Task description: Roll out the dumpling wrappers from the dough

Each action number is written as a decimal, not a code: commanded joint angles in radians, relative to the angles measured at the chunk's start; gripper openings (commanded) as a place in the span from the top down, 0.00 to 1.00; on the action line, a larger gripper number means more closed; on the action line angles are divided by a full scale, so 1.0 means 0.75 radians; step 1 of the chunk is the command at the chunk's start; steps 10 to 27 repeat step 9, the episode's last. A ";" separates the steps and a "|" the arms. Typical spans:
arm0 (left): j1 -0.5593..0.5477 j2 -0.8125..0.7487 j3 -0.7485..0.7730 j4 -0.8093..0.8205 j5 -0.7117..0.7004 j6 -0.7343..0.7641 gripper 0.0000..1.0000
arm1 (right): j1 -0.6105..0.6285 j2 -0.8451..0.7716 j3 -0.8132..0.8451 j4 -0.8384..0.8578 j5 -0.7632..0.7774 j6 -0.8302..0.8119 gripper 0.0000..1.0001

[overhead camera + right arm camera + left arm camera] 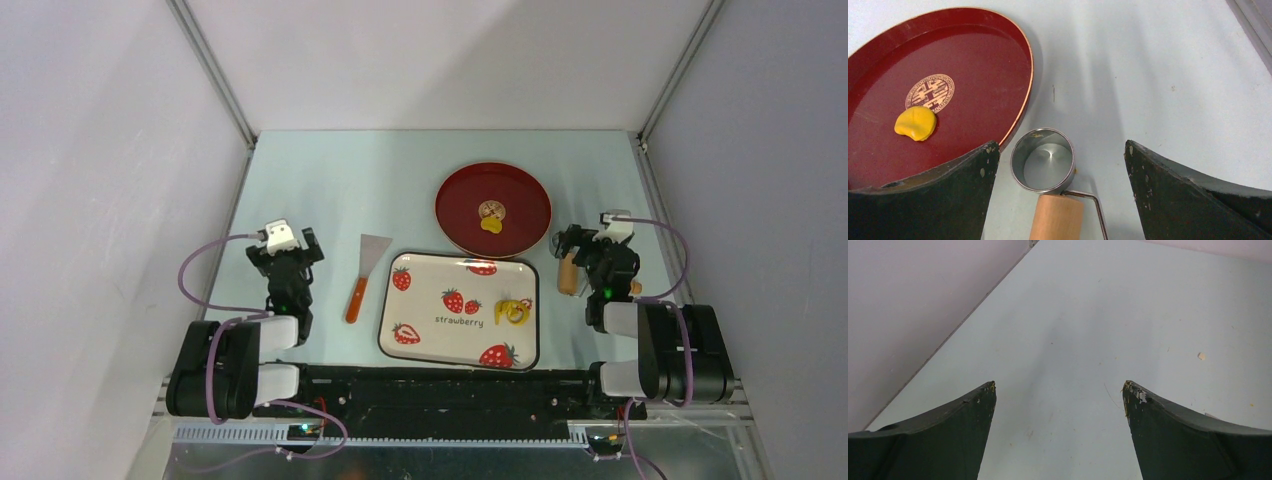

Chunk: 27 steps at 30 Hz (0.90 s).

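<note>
A small yellow dumpling wrapper lies on the red plate, just below its gold emblem; the top view shows the wrapper on the plate too. A ragged yellow scrap of dough sits at the right of the strawberry tray. My right gripper hangs open over a metal ring cutter and a wooden roller, right of the plate, touching neither. In the top view that gripper is beside the tray. My left gripper is open over bare table, far left.
A metal spatula with an orange handle lies between the left arm and the tray. White walls close in the table on the left, right and back. Yellow dough specks cling to the left fingertips.
</note>
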 commanded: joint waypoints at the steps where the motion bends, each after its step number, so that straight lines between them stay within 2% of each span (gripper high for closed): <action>1: 0.012 0.001 0.034 0.077 -0.005 0.001 0.00 | 0.008 0.006 0.016 0.016 0.020 -0.040 0.01; 27: 0.014 0.004 0.036 0.077 -0.001 0.001 0.00 | 0.008 0.006 0.016 0.016 0.021 -0.040 0.01</action>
